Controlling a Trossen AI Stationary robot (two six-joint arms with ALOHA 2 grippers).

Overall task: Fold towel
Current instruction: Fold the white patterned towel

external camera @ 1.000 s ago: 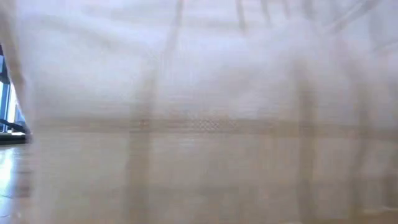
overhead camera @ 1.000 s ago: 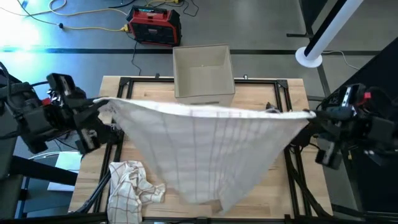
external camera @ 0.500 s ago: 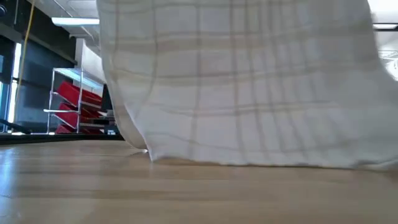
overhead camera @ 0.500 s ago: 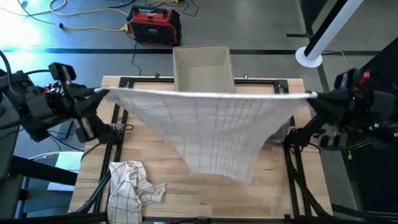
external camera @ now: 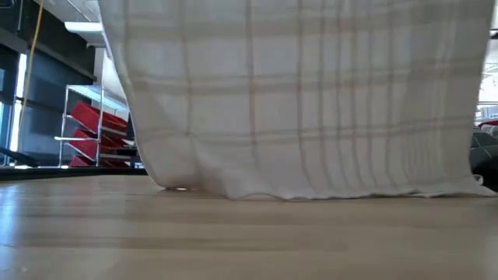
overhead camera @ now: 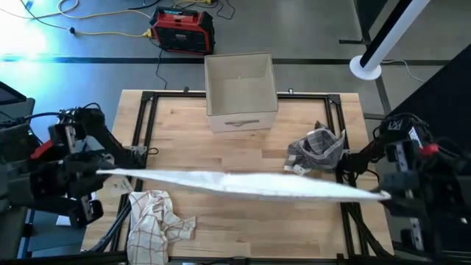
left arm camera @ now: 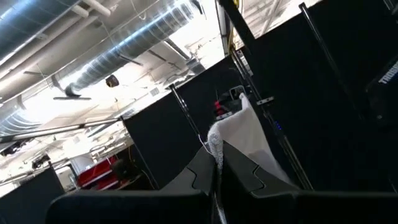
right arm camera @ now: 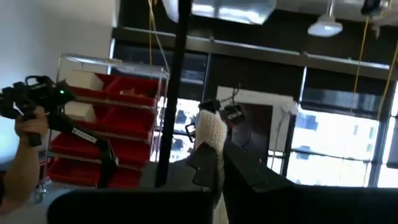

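A white towel with faint checks [overhead camera: 243, 184] is stretched between my two grippers above the near half of the table. From above it shows as a thin band. In the low view the towel [external camera: 296, 101] hangs like a curtain, and its lower hem [external camera: 311, 194] reaches the table top. My left gripper [overhead camera: 98, 172] is shut on its left upper corner. My right gripper [overhead camera: 385, 195] is shut on its right upper corner. My left gripper pinches the towel's left upper corner [left arm camera: 217, 143] between its two fingers, and a tuft of cloth sticks out past the tips. The top edge runs taut toward the other gripper. The rest of the towel hangs down to the table. My right gripper pinches the towel's right upper corner [right arm camera: 211, 134] between its two fingers, with a bunch of cloth standing out beyond the tips. The top edge is drawn taut toward the table's left. The towel hangs below, its hem on the table.
A crumpled red-checked cloth [overhead camera: 154, 219] lies at the near left. A grey checked cloth [overhead camera: 316, 151] lies at the right. An open box [overhead camera: 240, 92] stands at the far middle. A black frame [overhead camera: 147, 99] rims the table. In the right wrist view a person's hand [right arm camera: 28, 124] shows in the room.
Both grippers first swung the towel's top edge toward the far edge, then brought it toward the near edge. The towel was spread slanting over the table. Now it hangs straight down from the taut top edge, with its lower hem on the table.
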